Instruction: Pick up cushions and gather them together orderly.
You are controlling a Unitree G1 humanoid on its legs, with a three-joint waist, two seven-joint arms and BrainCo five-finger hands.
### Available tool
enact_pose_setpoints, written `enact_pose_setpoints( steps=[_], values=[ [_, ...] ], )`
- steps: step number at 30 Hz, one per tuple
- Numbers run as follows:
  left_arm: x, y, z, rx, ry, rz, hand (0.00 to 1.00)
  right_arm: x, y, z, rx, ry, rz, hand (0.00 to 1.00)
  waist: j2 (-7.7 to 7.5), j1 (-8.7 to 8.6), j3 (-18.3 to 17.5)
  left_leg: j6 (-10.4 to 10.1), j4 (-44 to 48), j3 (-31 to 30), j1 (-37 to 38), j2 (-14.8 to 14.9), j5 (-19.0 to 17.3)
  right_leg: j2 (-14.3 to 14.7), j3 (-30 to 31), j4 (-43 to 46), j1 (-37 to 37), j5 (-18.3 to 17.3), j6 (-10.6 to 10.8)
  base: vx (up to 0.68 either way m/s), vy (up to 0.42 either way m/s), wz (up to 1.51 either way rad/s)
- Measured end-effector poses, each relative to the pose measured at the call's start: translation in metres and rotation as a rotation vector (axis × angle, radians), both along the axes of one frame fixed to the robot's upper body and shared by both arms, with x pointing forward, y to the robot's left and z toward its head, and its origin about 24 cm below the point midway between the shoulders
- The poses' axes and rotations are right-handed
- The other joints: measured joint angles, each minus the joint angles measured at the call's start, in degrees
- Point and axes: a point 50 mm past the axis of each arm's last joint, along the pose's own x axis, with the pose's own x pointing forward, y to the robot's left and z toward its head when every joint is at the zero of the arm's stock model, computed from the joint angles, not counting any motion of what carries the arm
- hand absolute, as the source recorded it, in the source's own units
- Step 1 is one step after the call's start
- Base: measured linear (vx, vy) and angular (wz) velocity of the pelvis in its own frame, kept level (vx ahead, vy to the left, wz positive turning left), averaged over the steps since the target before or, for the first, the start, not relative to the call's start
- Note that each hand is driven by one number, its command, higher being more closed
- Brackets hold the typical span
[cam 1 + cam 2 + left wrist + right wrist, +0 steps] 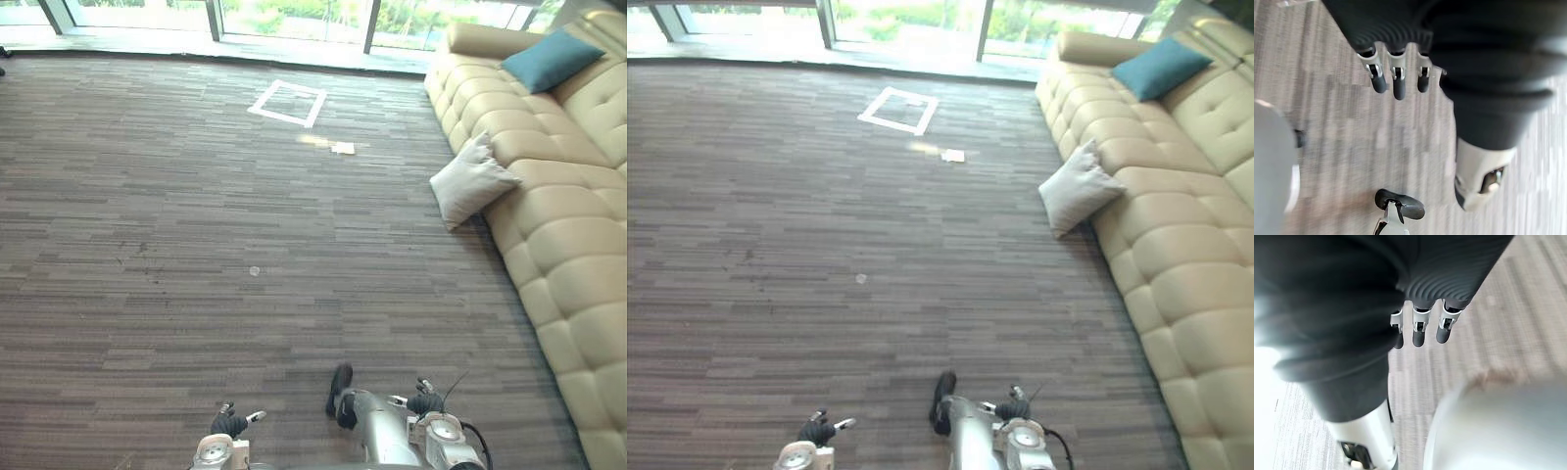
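A pale grey cushion [470, 181] stands on the carpet, leaning against the front of the beige sofa [573, 255]. A teal cushion [551, 61] lies on the sofa's seat at the far end, by the armrest. Both hands hang low at the near edge, far from either cushion. My left hand [233, 422] is over bare carpet, and its fingers [1396, 81] are straight and hold nothing. My right hand [424, 400] is a little to the right, and its fingers [1419, 330] are also relaxed and empty.
The sofa runs along the whole right side. A white tape square [287, 103] and a small scrap of paper [343, 148] mark the carpet far ahead. Glass windows [294, 20] close off the far end. Wide carpet lies between me and the cushions.
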Motion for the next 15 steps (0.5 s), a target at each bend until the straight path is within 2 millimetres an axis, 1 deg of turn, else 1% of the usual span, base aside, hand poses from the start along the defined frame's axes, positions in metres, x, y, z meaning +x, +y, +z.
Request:
enact_pose_setpoints(
  steps=[1, 2, 3, 4, 5, 6, 7, 8, 9, 10, 11, 12, 13, 14, 15],
  values=[
    [-0.001, -0.007, -0.001, -0.015, 0.002, -0.003, 0.00, 0.001, -0.004, 0.001, -0.007, -0.005, -0.007, 0.00, 2.45, 0.13, -0.81, -0.67, 6.43, -1.01, -2.10, 2.15, 0.39, 1.09, -1.10, 3.39, -0.12, -3.35, -1.15, 0.76, -0.161, 0.14],
    [-0.001, -0.011, -0.001, -0.026, 0.002, 0.003, 0.00, 0.002, -0.004, 0.001, -0.008, -0.007, -0.005, 0.00, 3.64, 0.15, -1.08, -2.85, 13.71, -1.42, -4.85, 3.75, 1.92, 1.77, -1.98, 4.36, 0.69, -5.40, -1.69, 0.58, -0.140, 0.03],
    [0.000, -0.012, -0.001, -0.040, -0.007, 0.035, 0.00, 0.004, -0.002, 0.002, -0.006, -0.013, 0.004, 0.00, 4.62, 0.14, -0.73, -5.96, 27.60, -2.95, -10.79, 5.48, 9.20, 3.35, -1.65, 4.69, 2.79, -8.28, -2.25, 0.87, -0.172, -0.20],
    [0.002, -0.013, 0.000, -0.051, -0.022, 0.058, 0.00, 0.007, 0.000, 0.004, -0.008, -0.018, 0.022, 0.00, 5.29, 0.41, -0.47, -8.52, 39.86, -3.79, -16.41, 7.73, 12.97, 5.12, -0.52, 3.62, 5.72, -9.69, -2.80, 0.86, -0.157, -0.50],
    [0.005, -0.009, 0.003, -0.042, -0.042, 0.072, 0.00, 0.005, 0.004, 0.002, 0.003, -0.005, 0.020, 0.00, 5.15, 0.77, 0.28, -7.78, 50.28, -1.50, -21.19, 10.93, 10.08, 7.45, 0.90, 1.34, 11.38, -11.34, -3.38, 0.86, -0.135, -0.59],
    [0.007, -0.006, 0.004, -0.035, -0.051, 0.073, 0.00, 0.004, 0.007, 0.001, 0.009, 0.002, 0.023, 0.00, 4.62, 1.07, 0.64, -7.25, 52.54, -0.55, -22.50, 11.63, 8.69, 8.06, 1.81, 0.13, 13.99, -11.98, -3.59, 0.69, -0.090, -0.56],
    [0.008, 0.000, 0.006, -0.019, -0.061, 0.070, 0.00, 0.002, 0.012, -0.001, 0.019, 0.017, 0.034, 0.00, 3.46, 1.47, 1.24, -6.12, 53.74, 0.79, -24.98, 11.80, 6.81, 8.30, 3.35, -2.19, 18.44, -12.86, -3.46, 0.52, -0.060, -0.52],
    [0.011, 0.002, 0.008, -0.011, -0.077, 0.069, 0.00, -0.002, 0.016, -0.004, 0.032, 0.036, 0.034, 0.00, 2.16, 1.54, 1.25, -4.51, 52.25, 2.45, -28.27, 11.30, 4.86, 8.30, 5.41, -4.93, 22.63, -13.09, -3.34, 0.62, -0.064, -0.61],
    [0.013, 0.005, 0.009, -0.002, -0.092, 0.071, 0.00, -0.004, 0.018, -0.006, 0.038, 0.046, 0.035, 0.00, 1.70, 1.88, 1.05, -3.66, 49.92, 3.27, -31.13, 10.94, 3.54, 8.26, 6.77, -6.90, 25.00, -13.01, -3.22, 0.58, -0.026, -0.86],
    [0.017, 0.006, 0.012, 0.003, -0.117, 0.069, 0.00, -0.005, 0.019, -0.007, 0.039, 0.059, 0.036, 0.00, 1.63, 2.51, 1.02, -3.12, 44.07, 4.05, -35.37, 9.95, 1.94, 8.02, 8.98, -9.37, 27.93, -13.05, -2.46, 0.69, 0.040, -1.00],
    [0.019, 0.006, 0.014, 0.002, -0.132, 0.071, 0.00, -0.004, 0.019, -0.007, 0.039, 0.057, 0.035, 0.00, 1.63, 3.30, 1.13, -2.70, 37.11, 3.90, -38.31, 8.67, 1.65, 7.51, 11.04, -10.75, 29.81, -13.54, -1.64, 0.56, 0.102, -1.11],
    [0.021, 0.005, 0.014, -0.007, -0.144, 0.081, 0.00, -0.005, 0.019, -0.007, 0.037, 0.061, 0.034, 0.00, 1.86, 3.69, 1.20, -2.67, 29.69, 3.20, -40.40, 7.22, 2.22, 6.59, 12.77, -12.23, 31.69, -14.19, -0.67, 0.44, 0.134, -0.91],
    [0.022, 0.004, 0.015, -0.011, -0.151, 0.082, 0.00, -0.006, 0.017, -0.007, 0.033, 0.064, 0.032, 0.00, 2.07, 3.86, 1.27, -3.15, 23.58, 2.24, -41.40, 6.03, 3.71, 5.94, 13.69, -13.37, 33.26, -14.75, 0.16, 0.53, 0.239, -0.86],
    [0.023, 0.001, 0.015, -0.017, -0.159, 0.079, 0.00, -0.008, 0.014, -0.008, 0.023, 0.073, 0.034, 0.00, 2.72, 4.20, 1.29, -4.40, 11.74, 0.27, -42.10, 4.38, 8.22, 5.17, 15.71, -15.40, 35.79, -15.87, 1.48, 0.52, 0.262, -0.73],
    [0.023, 0.000, 0.015, -0.020, -0.162, 0.078, 0.00, -0.009, 0.013, -0.008, 0.014, 0.078, 0.042, 0.00, 3.24, 4.36, 1.33, -4.65, 6.90, -1.08, -42.52, 4.46, 10.28, 5.14, 16.91, -15.79, 37.10, -17.02, 2.25, 0.65, 0.374, -0.79]
  ],
)
